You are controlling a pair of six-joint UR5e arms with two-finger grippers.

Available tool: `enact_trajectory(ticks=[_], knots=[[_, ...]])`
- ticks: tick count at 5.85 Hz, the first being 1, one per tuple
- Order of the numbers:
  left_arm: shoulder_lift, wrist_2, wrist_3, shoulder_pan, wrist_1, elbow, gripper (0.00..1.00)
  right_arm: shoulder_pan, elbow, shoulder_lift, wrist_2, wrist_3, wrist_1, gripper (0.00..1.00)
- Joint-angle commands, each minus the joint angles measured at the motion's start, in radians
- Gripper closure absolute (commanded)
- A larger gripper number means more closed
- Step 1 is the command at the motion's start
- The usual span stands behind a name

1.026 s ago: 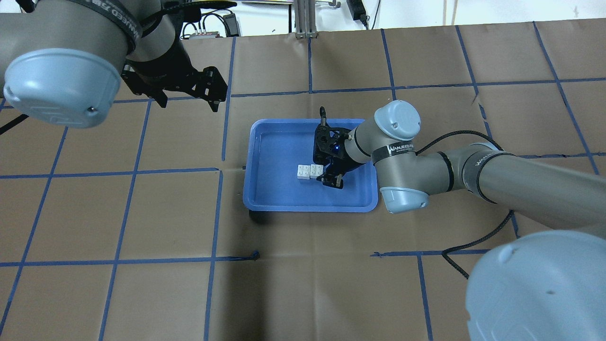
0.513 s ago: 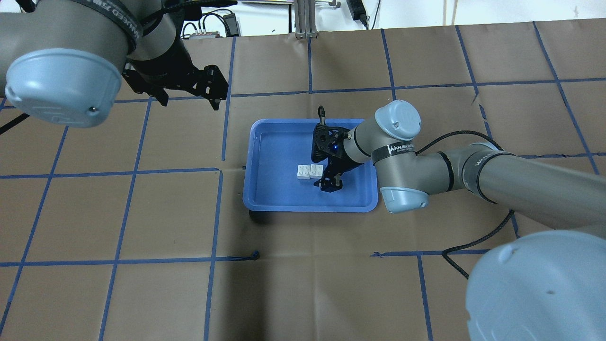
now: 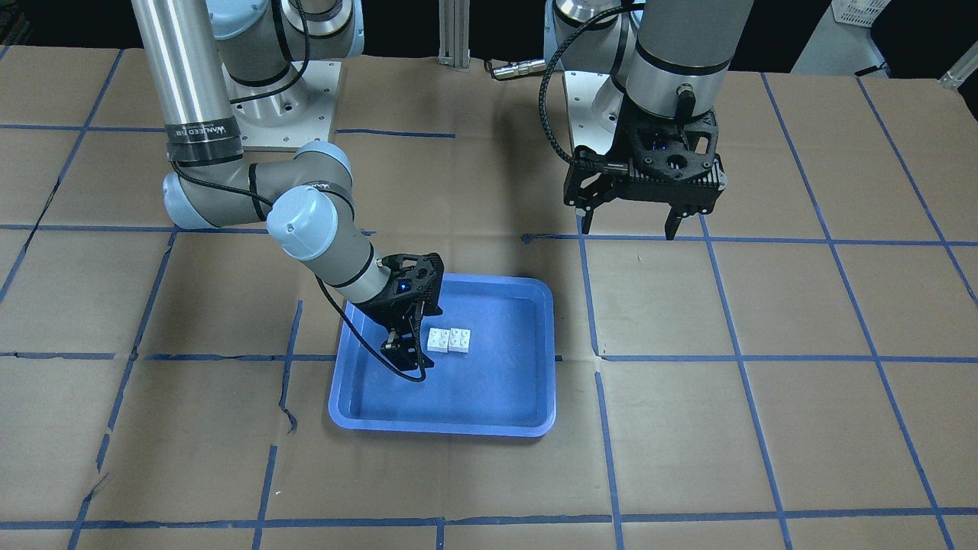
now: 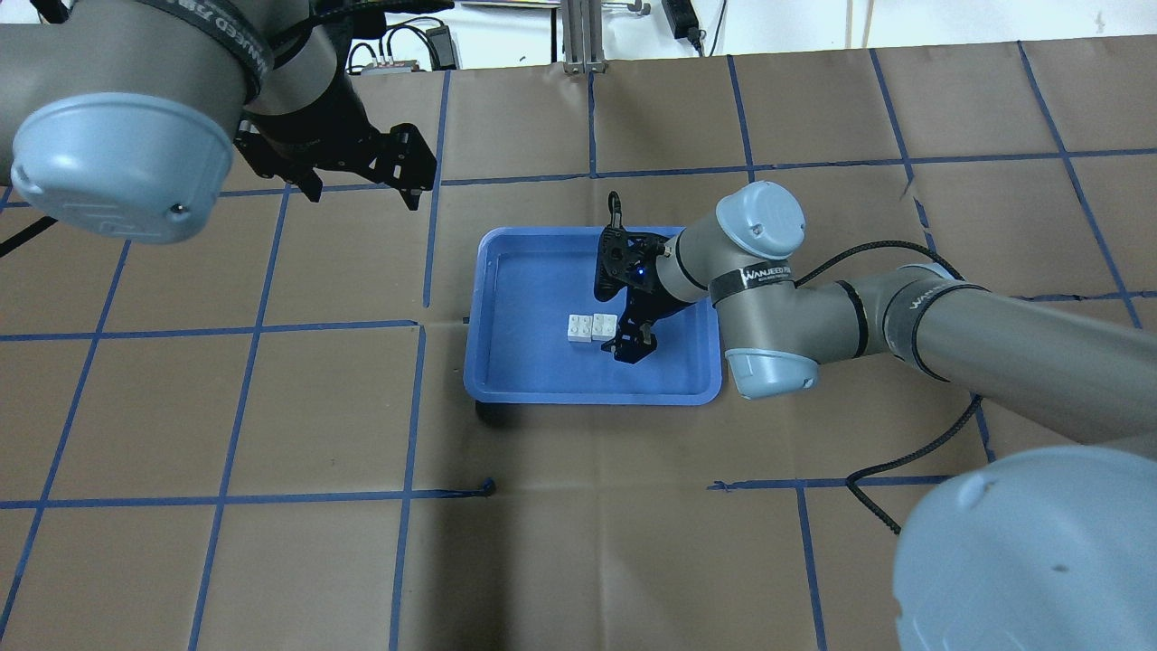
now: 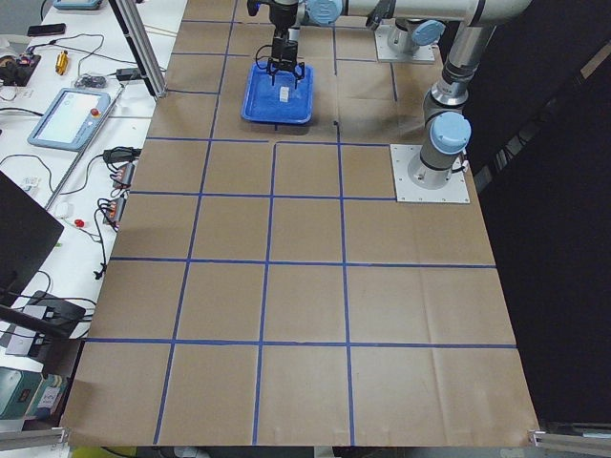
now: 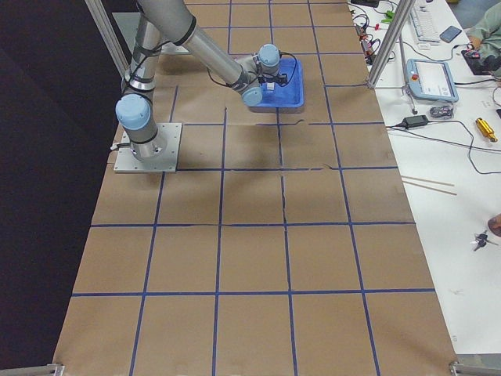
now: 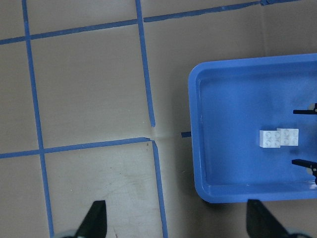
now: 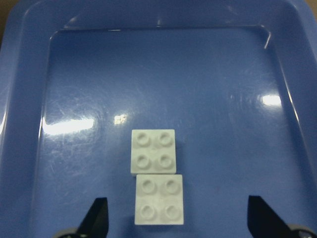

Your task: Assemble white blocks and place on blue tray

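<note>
Now 2 white blocks (image 4: 592,327) (touching) in the blue tray (image 4: 524,362).

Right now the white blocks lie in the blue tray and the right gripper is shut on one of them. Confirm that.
Not shut: the right gripper is open, its fingers clear of the white blocks, as the right wrist view shows. They do lie in the blue tray.
</note>
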State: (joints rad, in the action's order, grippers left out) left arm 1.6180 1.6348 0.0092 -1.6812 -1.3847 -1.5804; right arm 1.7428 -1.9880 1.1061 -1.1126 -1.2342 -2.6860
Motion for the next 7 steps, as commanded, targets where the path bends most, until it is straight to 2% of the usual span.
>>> enact_trajectory(ticks=[1, 3, 4, 7], knots=[[0.0, -0.003, 0.0, -0.003, 0.003, 0.002, 0.01, -0.003, 0.012, 0.005, -0.047, 0.007, 0.008, 0.0], [0.0, -0.003, 0.0, -0.003, 0.003, 0.002, 0.01, -0.014, 0.014, 0.023, -0.056, 0.007, 0.023, 0.0], [0.0, -0.003, 0.0, -0.003, 0.003, 0.002, 0.01, -0.022, 0.029, 0.046, -0.056, 0.007, 0.073, 0.0], [0.0, -0.003, 0.0, -0.003, 0.003, 0.004, 0.01, -0.081, 0.184, 0.11, -0.175, 0.007, 0.378, 0.0]])
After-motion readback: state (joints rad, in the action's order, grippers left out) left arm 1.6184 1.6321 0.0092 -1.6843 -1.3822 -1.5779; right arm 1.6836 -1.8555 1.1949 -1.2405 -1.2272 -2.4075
